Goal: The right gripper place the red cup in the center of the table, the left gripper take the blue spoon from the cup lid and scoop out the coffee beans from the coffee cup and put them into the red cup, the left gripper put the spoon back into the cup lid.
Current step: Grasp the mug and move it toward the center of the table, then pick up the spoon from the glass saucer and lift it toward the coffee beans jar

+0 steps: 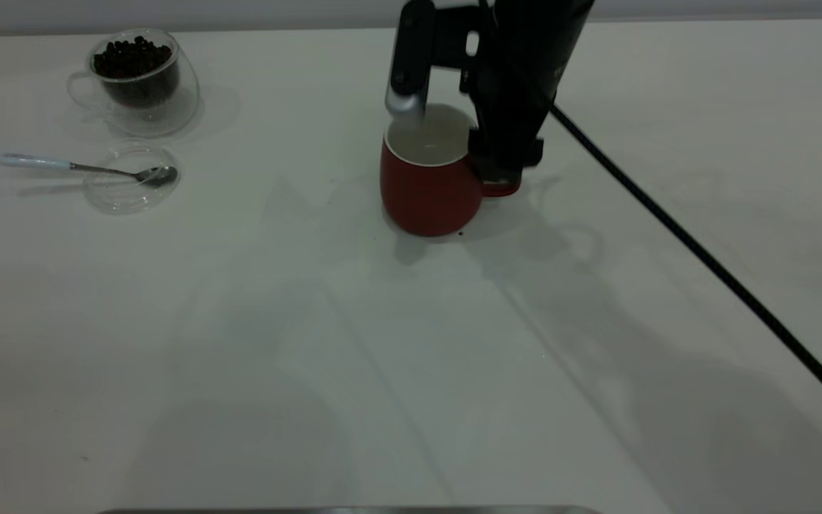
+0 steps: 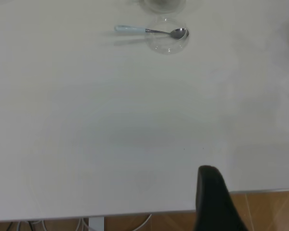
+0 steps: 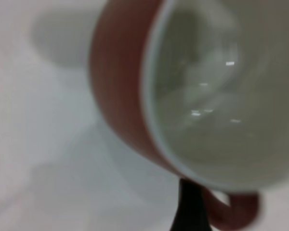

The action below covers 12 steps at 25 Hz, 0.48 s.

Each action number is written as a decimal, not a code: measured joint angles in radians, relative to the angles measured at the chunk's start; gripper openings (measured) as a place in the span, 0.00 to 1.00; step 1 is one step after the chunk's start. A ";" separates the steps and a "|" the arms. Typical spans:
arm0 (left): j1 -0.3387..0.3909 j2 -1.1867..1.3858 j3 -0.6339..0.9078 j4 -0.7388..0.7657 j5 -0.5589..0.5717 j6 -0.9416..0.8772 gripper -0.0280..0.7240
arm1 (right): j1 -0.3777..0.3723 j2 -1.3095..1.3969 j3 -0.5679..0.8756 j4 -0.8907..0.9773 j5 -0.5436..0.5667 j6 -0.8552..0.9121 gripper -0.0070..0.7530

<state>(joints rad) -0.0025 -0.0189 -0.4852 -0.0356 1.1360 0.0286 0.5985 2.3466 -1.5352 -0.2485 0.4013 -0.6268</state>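
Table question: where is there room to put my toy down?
The table is bare in front of the red cup, and between that cup and the lid. It is crowded at the far left: coffee cup, lid and spoon sit close together. The right gripper is at the red cup's handle.

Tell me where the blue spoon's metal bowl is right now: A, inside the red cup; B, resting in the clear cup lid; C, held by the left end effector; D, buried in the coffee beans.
B: the blue spoon lies with its bowl in the cup lid, its handle sticking out over the table.
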 joint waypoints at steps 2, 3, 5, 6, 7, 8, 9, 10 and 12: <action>0.000 0.000 0.000 0.000 0.000 0.000 0.65 | 0.000 -0.047 0.000 -0.013 0.030 0.028 0.79; 0.000 0.000 0.000 0.000 0.000 0.000 0.65 | 0.000 -0.076 0.000 -0.020 0.053 0.042 0.79; 0.000 0.000 0.000 0.000 0.000 0.000 0.65 | 0.000 -0.142 0.000 -0.038 0.104 0.088 0.79; 0.000 0.000 0.000 0.000 0.000 0.000 0.65 | 0.000 -0.171 0.000 -0.054 0.138 0.114 0.79; 0.000 0.000 0.000 0.000 0.000 0.000 0.65 | 0.000 -0.207 0.000 -0.066 0.171 0.140 0.79; 0.000 0.000 0.000 0.000 0.000 0.000 0.65 | 0.000 -0.245 0.000 -0.079 0.205 0.177 0.79; 0.000 0.000 0.000 0.000 0.000 0.000 0.65 | 0.000 -0.278 0.000 -0.086 0.235 0.216 0.79; 0.000 0.000 0.000 0.000 0.000 0.000 0.65 | 0.000 -0.321 0.000 -0.096 0.274 0.250 0.79; 0.000 0.000 0.000 0.000 0.000 0.000 0.65 | 0.000 -0.412 0.000 -0.121 0.354 0.328 0.79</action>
<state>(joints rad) -0.0025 -0.0189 -0.4852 -0.0356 1.1360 0.0286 0.5985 1.9344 -1.5352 -0.3699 0.7554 -0.2987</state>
